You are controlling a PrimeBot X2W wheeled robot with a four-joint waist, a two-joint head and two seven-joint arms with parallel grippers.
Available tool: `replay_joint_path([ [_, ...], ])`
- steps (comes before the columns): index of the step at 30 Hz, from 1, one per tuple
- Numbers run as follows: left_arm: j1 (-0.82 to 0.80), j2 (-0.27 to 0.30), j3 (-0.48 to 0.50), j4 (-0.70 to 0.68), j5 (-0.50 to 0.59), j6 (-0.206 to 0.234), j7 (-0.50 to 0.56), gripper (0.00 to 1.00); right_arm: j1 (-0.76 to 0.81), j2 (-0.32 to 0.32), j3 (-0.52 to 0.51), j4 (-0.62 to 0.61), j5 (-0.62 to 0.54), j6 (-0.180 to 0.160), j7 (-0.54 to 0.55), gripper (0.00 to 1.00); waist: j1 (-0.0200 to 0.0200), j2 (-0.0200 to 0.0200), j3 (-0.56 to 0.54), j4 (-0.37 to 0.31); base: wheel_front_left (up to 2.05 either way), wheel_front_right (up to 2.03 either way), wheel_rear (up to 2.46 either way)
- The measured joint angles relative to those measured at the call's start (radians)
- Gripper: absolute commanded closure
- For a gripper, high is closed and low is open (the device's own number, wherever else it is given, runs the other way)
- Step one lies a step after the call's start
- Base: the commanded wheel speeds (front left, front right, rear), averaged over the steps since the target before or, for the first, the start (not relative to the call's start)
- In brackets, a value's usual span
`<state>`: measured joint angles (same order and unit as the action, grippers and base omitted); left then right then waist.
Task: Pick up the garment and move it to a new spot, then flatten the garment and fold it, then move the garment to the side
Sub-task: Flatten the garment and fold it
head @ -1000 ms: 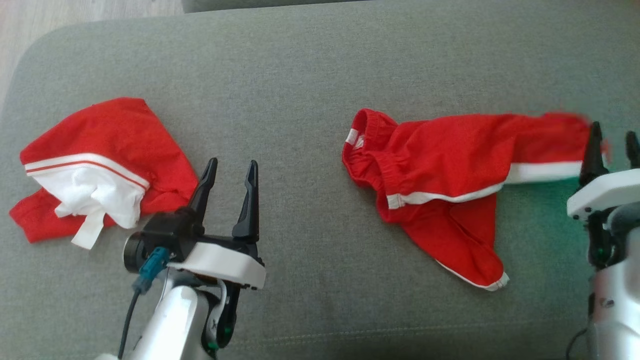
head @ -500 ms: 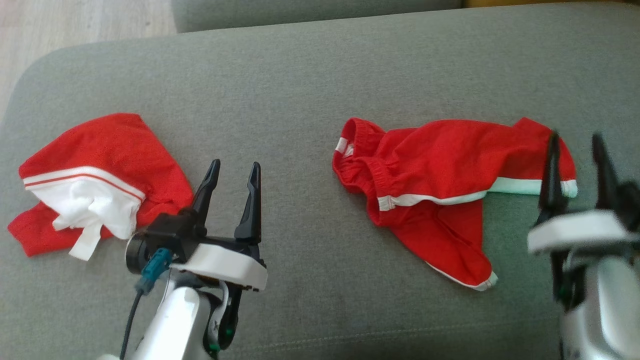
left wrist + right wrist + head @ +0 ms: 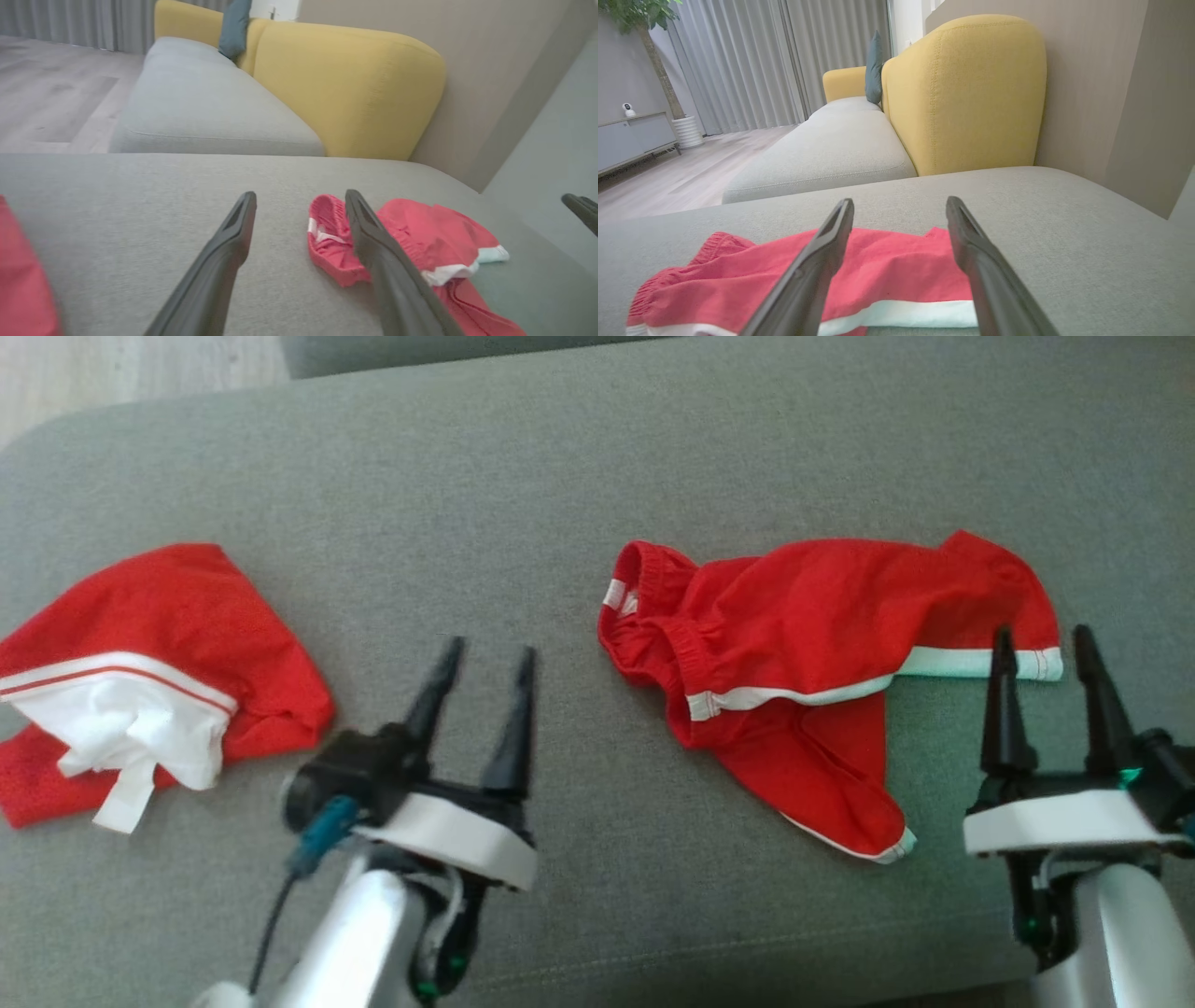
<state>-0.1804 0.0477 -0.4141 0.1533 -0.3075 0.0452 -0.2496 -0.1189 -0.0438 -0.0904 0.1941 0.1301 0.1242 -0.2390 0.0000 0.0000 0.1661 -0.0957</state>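
There are two red pieces of clothing and two claws. One piece is the red shorts (image 3: 794, 644). The other is a red and white cloth (image 3: 140, 681), bunched up at the far left side.

Both lie on a big grey sofa seat (image 3: 560, 476). The shorts are on the right half of the seat, well apart from the other cloth. Behind the seat stands a yellow backrest (image 3: 966, 88) with a dark blue-green pillow (image 3: 874, 67) leaning on it. Further off are grey curtains (image 3: 784, 60), a pale wooden floor (image 3: 682, 182), a plant (image 3: 649, 28) in a white pot and a low grey cabinet (image 3: 630, 140).

The shorts are not flat. They are rumpled. The stretchy waist is at the left end and is puffed open. A white stripe runs along the side. One leg reaches out to the right and ends in a white edge. The other leg points toward the near side and has a thin white edge too.

The left claw (image 3: 492, 649) is spread wide and holds nothing. It sits over bare sofa between the two pieces. The right claw (image 3: 1043, 632) is spread wide too and holds nothing. Its tips are close to the right leg's white edge.
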Motion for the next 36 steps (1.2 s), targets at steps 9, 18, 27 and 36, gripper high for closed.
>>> replay_joint_path([
  [9,-0.126,0.000,-0.196,0.165,-0.048,-0.082,0.012,0.00,-0.031,0.000,-0.022,0.000,-0.009,0.000,0.000,0.00,0.0000,0.0000,0.033,-0.033,0.00,0.00,0.00],
  [18,-0.201,0.001,-0.309,0.275,-0.091,-0.104,0.045,0.00,-0.037,0.000,-0.022,0.014,-0.007,0.000,-0.006,0.00,0.0001,0.0000,0.070,-0.076,0.00,0.00,0.00],
  [27,-0.251,0.000,-0.353,0.335,-0.119,-0.106,0.036,0.00,-0.072,0.000,-0.021,0.029,0.002,0.000,-0.009,0.00,0.0001,0.0000,0.093,-0.113,0.00,0.00,0.00],
  [36,-0.277,0.000,-0.376,0.361,-0.153,-0.105,0.021,1.00,-0.075,0.000,-0.022,0.041,0.011,0.000,-0.012,0.00,0.0001,0.0000,0.105,-0.138,0.00,0.00,0.00],
])
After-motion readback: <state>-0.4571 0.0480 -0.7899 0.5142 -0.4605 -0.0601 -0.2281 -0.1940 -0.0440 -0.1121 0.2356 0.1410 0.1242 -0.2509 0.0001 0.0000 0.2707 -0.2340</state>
